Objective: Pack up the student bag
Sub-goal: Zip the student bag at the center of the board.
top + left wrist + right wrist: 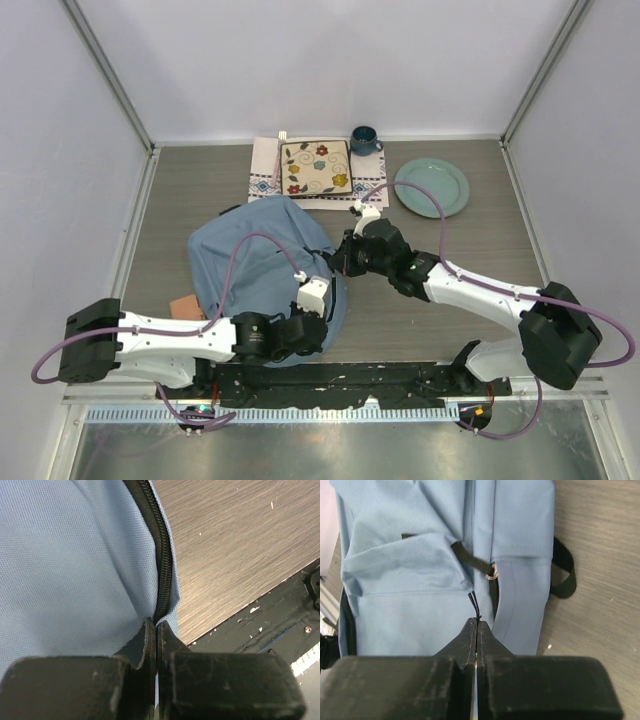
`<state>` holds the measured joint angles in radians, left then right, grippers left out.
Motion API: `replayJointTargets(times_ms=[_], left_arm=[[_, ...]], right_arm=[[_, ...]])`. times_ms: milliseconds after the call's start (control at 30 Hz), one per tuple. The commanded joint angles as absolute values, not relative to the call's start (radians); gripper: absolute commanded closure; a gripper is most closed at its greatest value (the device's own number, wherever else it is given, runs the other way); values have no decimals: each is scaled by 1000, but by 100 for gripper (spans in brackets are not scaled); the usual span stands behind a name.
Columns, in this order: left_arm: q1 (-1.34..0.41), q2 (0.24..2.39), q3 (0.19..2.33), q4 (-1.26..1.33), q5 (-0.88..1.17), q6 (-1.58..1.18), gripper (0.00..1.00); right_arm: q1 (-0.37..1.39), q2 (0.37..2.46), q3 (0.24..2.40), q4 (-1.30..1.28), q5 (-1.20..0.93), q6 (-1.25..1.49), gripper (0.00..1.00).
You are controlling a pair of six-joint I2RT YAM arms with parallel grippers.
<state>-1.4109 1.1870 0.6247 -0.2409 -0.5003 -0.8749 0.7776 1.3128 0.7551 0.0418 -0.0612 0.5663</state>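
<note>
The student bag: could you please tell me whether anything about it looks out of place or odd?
Only one thing: a small reddish-brown item sits against the near-left edge of the student bag, partly hidden, so I cannot tell what it is. Nothing looks spilled or torn.

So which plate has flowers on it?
The square plate on the patterned cloth; the round plate beside it is plain pale green.

bright, even light; left claw (pixel 157 626) seems blurred.
</note>
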Motion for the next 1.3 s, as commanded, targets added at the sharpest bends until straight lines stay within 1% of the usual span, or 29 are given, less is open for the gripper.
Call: replayJointTargets(times_ms=[0, 167, 333, 367, 400, 433, 467, 500, 533, 600, 633, 700, 800, 1100, 1167, 1200, 1233, 1267], left_arm=[[-1476, 1206, 585, -399, -365, -903, 100], [-1480, 1195, 569, -408, -365, -907, 100], [-1491, 1161, 558, -449, -403, -946, 100], [-1491, 1155, 577, -465, -428, -956, 91], [-1491, 1146, 593, -501, -448, -960, 79], [-1491, 1135, 613, -515, -468, -954, 51], [-1490, 1115, 658, -523, -524, -950, 38], [-1491, 1103, 682, -535, -558, -939, 28], [-1490, 1098, 708, -535, -604, -919, 13], [-1479, 1094, 784, -508, -707, -876, 2], [-1473, 1101, 808, -496, -731, -835, 0], [-1422, 1144, 874, -456, -756, -801, 0], [-1353, 1231, 939, -442, -738, -785, 0], [-1313, 1460, 1077, -432, -744, -813, 0], [-1310, 1508, 1101, -440, -762, -837, 6], [-1310, 1517, 1104, -445, -767, -841, 10], [-1309, 1525, 1112, -448, -775, -845, 20], [-1308, 1534, 1112, -451, -782, -851, 26]], right_arm=[[746, 1322, 882, 301, 100, 515, 99], [736, 1321, 887, 311, 129, 515, 99], [729, 1336, 882, 336, 98, 526, 99], [729, 1333, 885, 331, 88, 517, 99], [733, 1330, 885, 325, 74, 509, 99], [755, 1310, 885, 299, 81, 502, 99], [767, 1299, 874, 284, 101, 486, 99], [775, 1286, 864, 278, 127, 483, 99], [779, 1270, 850, 273, 124, 486, 99], [778, 1235, 816, 272, 123, 498, 99], [778, 1226, 812, 259, 127, 500, 99], [778, 1204, 793, 256, 126, 505, 99], [778, 1186, 773, 262, 129, 508, 99], [778, 1146, 764, 241, 132, 491, 99], [778, 1134, 759, 236, 130, 491, 99], [778, 1128, 756, 235, 129, 492, 99], [778, 1127, 755, 232, 130, 494, 99], [778, 1129, 755, 229, 129, 495, 99]])
